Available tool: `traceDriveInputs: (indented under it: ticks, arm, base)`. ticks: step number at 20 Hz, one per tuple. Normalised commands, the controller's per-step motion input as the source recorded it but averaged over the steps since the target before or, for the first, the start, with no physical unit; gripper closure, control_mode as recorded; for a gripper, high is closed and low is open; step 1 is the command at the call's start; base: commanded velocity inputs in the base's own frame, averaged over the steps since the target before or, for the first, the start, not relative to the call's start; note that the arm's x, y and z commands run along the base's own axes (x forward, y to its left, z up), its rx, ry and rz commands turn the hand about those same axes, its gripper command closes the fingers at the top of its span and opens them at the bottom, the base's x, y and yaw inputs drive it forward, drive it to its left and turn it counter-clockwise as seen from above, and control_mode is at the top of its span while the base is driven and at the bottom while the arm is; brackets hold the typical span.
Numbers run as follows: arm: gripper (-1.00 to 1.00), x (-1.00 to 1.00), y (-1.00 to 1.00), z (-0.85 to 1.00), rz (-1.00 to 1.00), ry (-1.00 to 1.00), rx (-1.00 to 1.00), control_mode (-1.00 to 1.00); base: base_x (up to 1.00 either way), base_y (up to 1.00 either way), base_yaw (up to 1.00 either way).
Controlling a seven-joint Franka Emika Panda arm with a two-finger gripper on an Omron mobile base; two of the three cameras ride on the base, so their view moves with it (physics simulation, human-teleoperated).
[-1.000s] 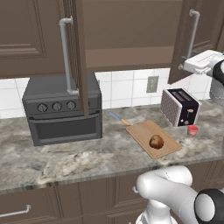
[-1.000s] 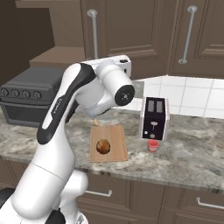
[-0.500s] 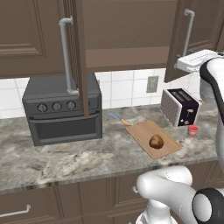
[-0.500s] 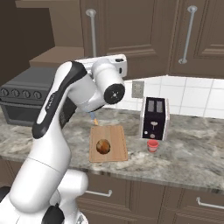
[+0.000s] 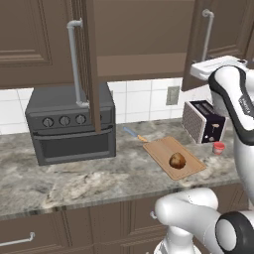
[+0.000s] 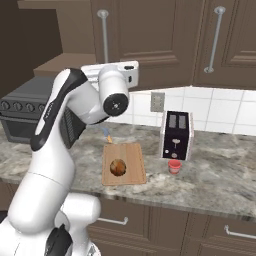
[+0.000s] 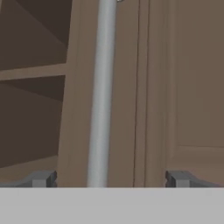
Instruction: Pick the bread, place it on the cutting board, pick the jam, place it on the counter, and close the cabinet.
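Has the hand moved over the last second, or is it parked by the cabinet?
Yes. In the right base view the hand has swung left, away from the toaster and toward the open cabinet's door handle.

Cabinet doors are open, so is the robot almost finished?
Nearly. The bread already sits on the cutting board, and the jam stands on the counter by the toaster. Now the open gripper faces a cabinet door's silver handle, not gripping it. Left: closing the doors.
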Motion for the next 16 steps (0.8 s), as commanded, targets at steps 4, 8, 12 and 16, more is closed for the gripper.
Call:
traceDriveInputs:
  ticks: [4, 8, 12, 16]
  arm:
    - [-1.0, 0.21, 0.26, 0.0, -0.09, 0.0, 0.0, -1.0]
    - [-1.0, 0.2, 0.13, 0.0, -0.06, 0.0, 0.0, -1.0]
    - [-1.0, 0.21, 0.0, 0.0, -0.03, -0.01, 0.0, -1.0]
    - [-1.0, 0.23, 0.03, 0.0, -0.03, -0.01, 0.0, -1.0]
  base:
    - [0.0, 0.0, 0.0]
    - [0.0, 0.0, 0.0]
    - [0.0, 0.0, 0.0]
    - [0.0, 0.0, 0.0]
